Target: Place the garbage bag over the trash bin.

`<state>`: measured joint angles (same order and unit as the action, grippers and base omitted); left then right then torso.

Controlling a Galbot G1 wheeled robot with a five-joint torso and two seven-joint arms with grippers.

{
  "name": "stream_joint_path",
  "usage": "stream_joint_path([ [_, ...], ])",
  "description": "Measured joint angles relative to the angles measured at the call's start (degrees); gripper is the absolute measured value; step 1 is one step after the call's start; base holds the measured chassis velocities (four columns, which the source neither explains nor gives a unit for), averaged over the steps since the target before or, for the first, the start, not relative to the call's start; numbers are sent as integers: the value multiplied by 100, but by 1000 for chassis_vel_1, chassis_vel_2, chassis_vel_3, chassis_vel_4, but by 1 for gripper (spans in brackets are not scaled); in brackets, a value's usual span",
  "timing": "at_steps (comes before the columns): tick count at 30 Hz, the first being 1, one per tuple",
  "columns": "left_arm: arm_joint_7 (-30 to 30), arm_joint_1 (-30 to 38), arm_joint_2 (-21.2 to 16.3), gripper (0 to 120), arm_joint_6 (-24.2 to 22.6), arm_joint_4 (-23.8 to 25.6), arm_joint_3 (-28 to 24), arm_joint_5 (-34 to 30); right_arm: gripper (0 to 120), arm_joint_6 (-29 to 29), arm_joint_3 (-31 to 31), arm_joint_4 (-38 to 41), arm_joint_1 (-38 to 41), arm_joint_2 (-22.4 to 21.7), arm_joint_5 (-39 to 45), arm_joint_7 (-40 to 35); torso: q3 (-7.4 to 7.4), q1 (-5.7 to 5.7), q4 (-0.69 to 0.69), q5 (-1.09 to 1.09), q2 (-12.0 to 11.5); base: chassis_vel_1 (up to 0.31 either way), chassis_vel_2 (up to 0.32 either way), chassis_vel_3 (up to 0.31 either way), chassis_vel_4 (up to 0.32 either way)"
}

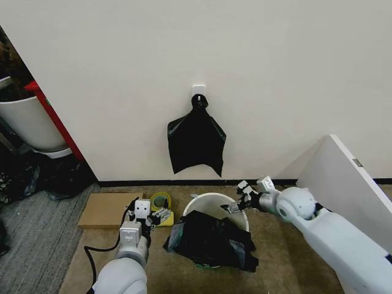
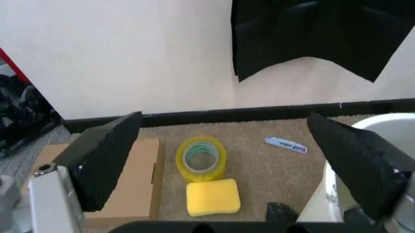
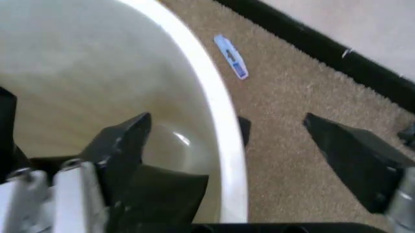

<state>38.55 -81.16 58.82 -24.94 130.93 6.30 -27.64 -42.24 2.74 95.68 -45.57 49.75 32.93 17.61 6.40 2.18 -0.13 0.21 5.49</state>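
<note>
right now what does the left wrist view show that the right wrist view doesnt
Left wrist view alone: a yellow tape roll, a yellow sponge, a flat cardboard box, and the black bag hanging on the wall, seen past the open left tool.

Right wrist view alone: the inside of the trash bin, with the open right tool straddling its rim and part of the garbage bag inside.

Both: the small blue and white item on the brown carpet, the black baseboard, and the bin's rim.
</note>
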Motion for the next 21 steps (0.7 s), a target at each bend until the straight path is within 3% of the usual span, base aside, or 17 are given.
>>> stream_joint_path([
  [6,3,32,77,100,52,-53,-7,-3,60,8,15,90,-211,48,248,-418,-1,-1,-1,0,0,0,0,0,0],
  [8,3,32,83,100,60,-59,-10,-2,59,9,21,95,-224,58,297,-510,-1,-1,-1,0,0,0,0,0,0],
  [12,3,40,105,100,136,-136,-27,13,39,19,66,122,-311,140,703,-1283,-1,-1,0,0,0,0,0,0,0],
  [13,3,40,105,100,136,-136,-27,13,39,19,66,122,-311,140,703,-1283,-1,-1,0,0,0,0,0,0,0],
  [21,17,64,173,100,183,-199,-64,12,11,119,372,666,-468,142,2493,-4055,-1,-1,0,0,0,0,0,0,0],
])
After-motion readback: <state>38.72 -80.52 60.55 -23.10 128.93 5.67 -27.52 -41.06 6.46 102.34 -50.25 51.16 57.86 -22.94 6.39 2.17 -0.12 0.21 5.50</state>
